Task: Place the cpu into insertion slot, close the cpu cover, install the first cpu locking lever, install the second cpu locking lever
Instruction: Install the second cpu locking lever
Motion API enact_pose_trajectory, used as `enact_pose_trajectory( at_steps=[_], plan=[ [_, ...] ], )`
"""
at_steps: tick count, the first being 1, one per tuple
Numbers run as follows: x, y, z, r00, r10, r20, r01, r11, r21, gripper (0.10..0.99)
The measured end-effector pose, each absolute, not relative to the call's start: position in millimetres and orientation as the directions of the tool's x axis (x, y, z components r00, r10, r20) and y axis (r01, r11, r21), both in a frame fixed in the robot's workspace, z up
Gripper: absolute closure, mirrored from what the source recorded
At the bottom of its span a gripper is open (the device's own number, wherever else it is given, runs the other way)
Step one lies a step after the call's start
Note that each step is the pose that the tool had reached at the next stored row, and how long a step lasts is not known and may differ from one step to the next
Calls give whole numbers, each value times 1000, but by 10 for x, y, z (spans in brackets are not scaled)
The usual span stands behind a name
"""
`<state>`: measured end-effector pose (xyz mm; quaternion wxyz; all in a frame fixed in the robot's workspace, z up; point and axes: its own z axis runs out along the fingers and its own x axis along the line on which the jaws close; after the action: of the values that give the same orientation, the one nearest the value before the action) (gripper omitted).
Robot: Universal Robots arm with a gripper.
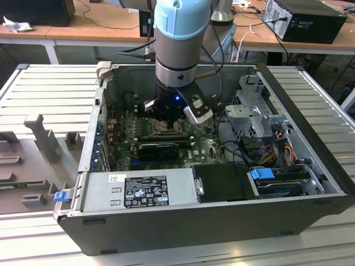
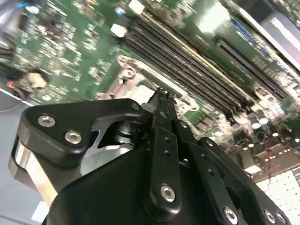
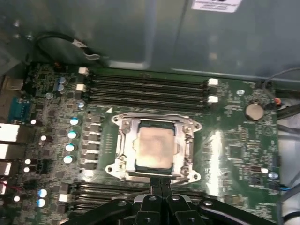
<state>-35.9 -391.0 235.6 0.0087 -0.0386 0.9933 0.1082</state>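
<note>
One cpu (image 3: 152, 147), a flat square chip with a dull metal top, lies seated in the insertion slot (image 3: 161, 124). One cpu cover (image 3: 123, 136), a thin silvery frame with a square window, lies flat around it; screw lugs stand at the frame's corners. Four long black memory slots (image 3: 147, 89) run parallel beyond the socket, white latches at their ends, all on one green motherboard (image 3: 234, 150). One round coin cell (image 3: 254, 110) sits near the board's edge. My gripper (image 3: 160, 180), black, jointed metal, has its two fingers pressed together, grasping nothing, with the tips just at the cover's near edge. In the exterior view my gripper (image 1: 166, 123) hangs inside one open grey computer case (image 1: 183, 221).
</note>
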Motion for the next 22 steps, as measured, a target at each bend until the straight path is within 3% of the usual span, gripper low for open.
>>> enact_pose_trajectory(
  at_steps=[16,22],
  plan=[
    [-637,-3972,2172,-997,-75,-26,-79,972,222,980],
    [-715,-3999,2106,-997,-74,-29,-79,963,256,980]
  ],
)
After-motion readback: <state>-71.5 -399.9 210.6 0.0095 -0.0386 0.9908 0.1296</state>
